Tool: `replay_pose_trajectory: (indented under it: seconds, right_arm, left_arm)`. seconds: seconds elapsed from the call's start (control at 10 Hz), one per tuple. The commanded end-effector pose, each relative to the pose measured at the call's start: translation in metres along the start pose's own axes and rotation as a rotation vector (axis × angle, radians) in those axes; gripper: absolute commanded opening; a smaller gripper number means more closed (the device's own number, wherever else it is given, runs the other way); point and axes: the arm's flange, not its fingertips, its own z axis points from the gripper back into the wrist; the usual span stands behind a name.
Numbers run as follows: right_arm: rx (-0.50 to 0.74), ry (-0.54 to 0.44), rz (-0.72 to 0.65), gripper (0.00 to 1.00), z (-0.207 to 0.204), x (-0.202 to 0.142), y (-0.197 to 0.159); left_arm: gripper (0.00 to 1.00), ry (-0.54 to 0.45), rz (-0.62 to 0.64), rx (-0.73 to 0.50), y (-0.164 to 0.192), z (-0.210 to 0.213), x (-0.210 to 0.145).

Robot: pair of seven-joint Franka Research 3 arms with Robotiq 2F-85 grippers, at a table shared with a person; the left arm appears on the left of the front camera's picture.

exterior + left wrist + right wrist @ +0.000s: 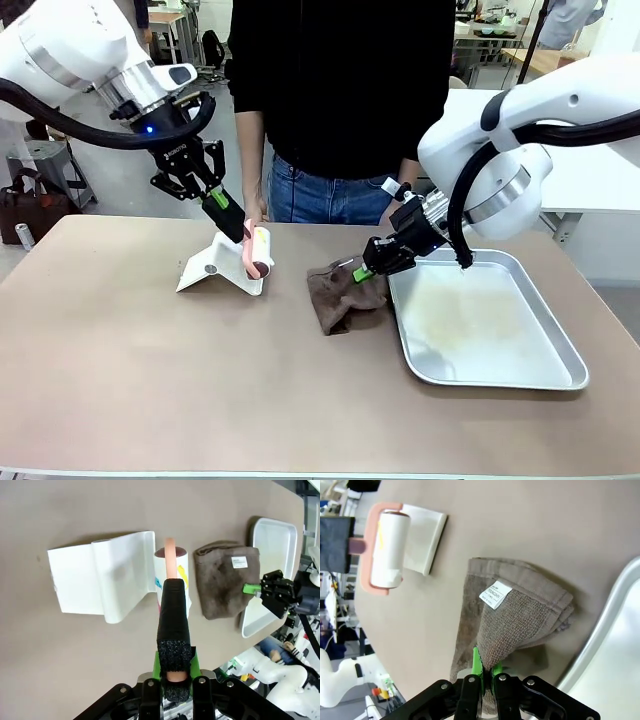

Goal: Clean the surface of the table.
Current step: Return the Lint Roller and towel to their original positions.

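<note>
On brown cloth (520, 625), white label (495, 594), unreadable print

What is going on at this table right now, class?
Two robot arms are set up for cleaning the tan table. The left gripper is shut on the pink handle of a lint roller, held beside its white holder. The right gripper is shut on a corner of a brown cloth lying next to a metal tray. A person stands at the far side.
</note>
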Motion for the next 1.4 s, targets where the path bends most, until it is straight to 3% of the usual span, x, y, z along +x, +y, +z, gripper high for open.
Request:
replay_pose_trajectory:
  seconds: [0.0,0.3,1.3]
  right_arm:
    - [0.027,-0.004,-0.017,0.07,0.0,0.003,0.001]
    - [0.037,-0.009,-0.022,0.07,0.001,0.003,-0.001]
    - [0.051,0.008,-0.037,0.07,-0.003,0.003,-0.002]
  left_arm:
    - [0.22,0.019,0.044,-0.013,0.003,-0.005,0.013]
    - [0.22,0.081,0.014,-0.032,0.022,-0.015,0.028]
    - [0.22,0.039,-0.056,-0.241,0.074,-0.025,0.032]
